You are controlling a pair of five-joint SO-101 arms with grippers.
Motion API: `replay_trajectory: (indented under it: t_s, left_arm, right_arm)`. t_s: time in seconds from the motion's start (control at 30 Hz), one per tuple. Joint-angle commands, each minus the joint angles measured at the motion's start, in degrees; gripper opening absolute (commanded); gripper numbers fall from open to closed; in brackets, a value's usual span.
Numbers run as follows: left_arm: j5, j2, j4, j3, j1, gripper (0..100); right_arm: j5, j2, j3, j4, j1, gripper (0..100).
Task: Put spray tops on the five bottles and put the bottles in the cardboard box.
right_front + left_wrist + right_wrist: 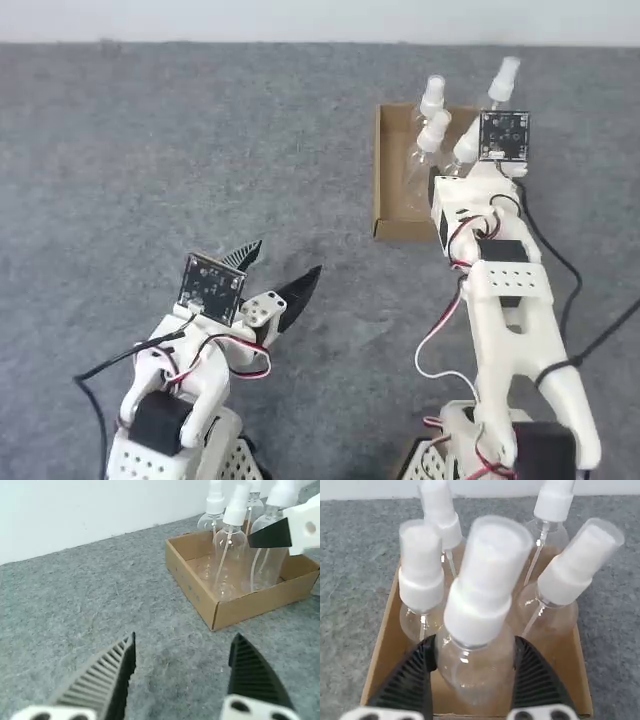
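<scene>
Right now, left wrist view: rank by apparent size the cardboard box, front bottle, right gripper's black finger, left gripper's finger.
1. cardboard box
2. left gripper's finger and front bottle: about alike, and the finger is nearest the camera, so no ranking.
3. right gripper's black finger

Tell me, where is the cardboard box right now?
In the high view the cardboard box sits on the grey carpet at the far right, under the right gripper, which grips one bottle beside four others standing in the box.
</scene>
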Motion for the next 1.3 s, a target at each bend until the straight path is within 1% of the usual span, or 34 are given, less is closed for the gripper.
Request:
replay_trajectory:
  t_s: [0.0,0.1,0.17,0.83,0.9,1.0,1.1,1.27]
  left_arm:
    - [-0.35,-0.62,-0.26,-0.66,-0.18,28]
    - [-0.35,-0.62,-0.26,-0.66,-0.18,28]
    - [-0.35,-0.62,-0.26,-0.66,-0.18,28]
    - [-0.35,-0.62,-0.26,-0.66,-0.18,28]
    - [-0.35,-0.62,-0.26,-0.66,-0.18,28]
    - [-0.35,-0.62,-0.26,-0.66,-0.18,28]
    - [-0.35,-0.62,-0.26,-0.66,-0.18,28]
    - [-0.35,-0.62,-0.26,-0.66,-0.18,28]
  right_arm:
    - [-0.79,-0.66,1.32,-3.82,0.66,0.6]
    - [-0.7,-0.66,4.66,-8.22,0.84,0.6]
    - [-0.7,-0.66,5.8,-9.19,0.92,0.6]
    - [-0.18,-0.57,7.82,-8.92,0.84,0.8]
    - [-0.18,-0.57,8.0,-8.92,0.84,3.2]
    - [-0.18,-0.57,8.0,-8.84,0.84,11.3]
    - [-0.18,-0.66,8.09,-8.84,0.57,17.1]
    - [-0.18,-0.66,8.09,-8.84,0.4,18.4]
